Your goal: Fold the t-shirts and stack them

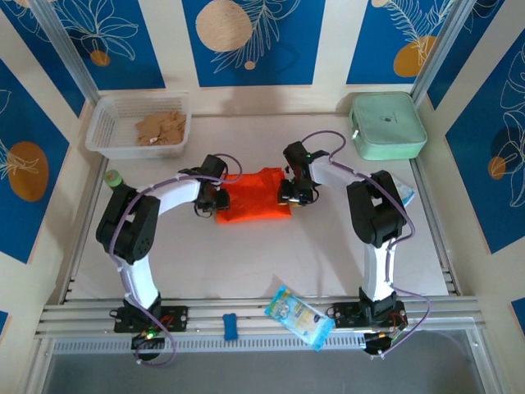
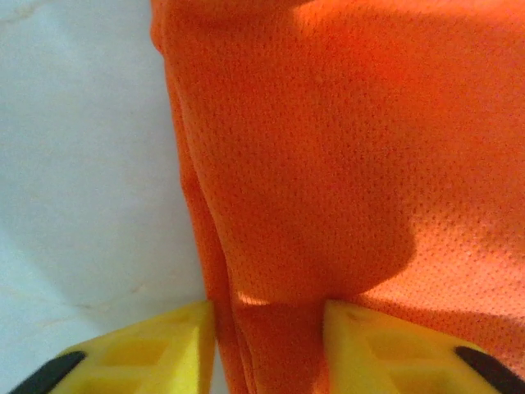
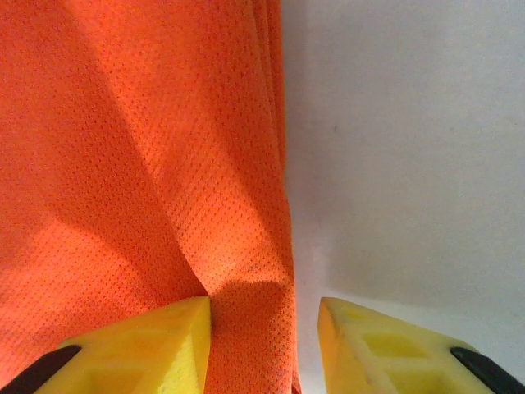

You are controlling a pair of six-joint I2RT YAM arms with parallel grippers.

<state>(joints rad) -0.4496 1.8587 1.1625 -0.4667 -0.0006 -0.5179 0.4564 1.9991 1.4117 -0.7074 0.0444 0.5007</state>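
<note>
An orange-red t-shirt (image 1: 254, 197) lies folded into a small rectangle at the middle of the white table. My left gripper (image 1: 215, 199) is at its left edge and my right gripper (image 1: 291, 195) at its right edge. In the left wrist view the yellow fingers (image 2: 172, 345) stand apart astride the layered edge of the t-shirt (image 2: 328, 164), with cloth filling the gap of the left gripper (image 2: 269, 328). In the right wrist view the right gripper (image 3: 264, 324) is open over the edge of the t-shirt (image 3: 148, 164); cloth touches the left finger and bare table shows beside the right one.
A white basket (image 1: 139, 127) holding tan pieces stands at the back left. A mint-green case (image 1: 387, 125) sits at the back right. A blue and yellow packet (image 1: 299, 316) lies on the near rail, and a small green object (image 1: 113, 176) lies by the left wall.
</note>
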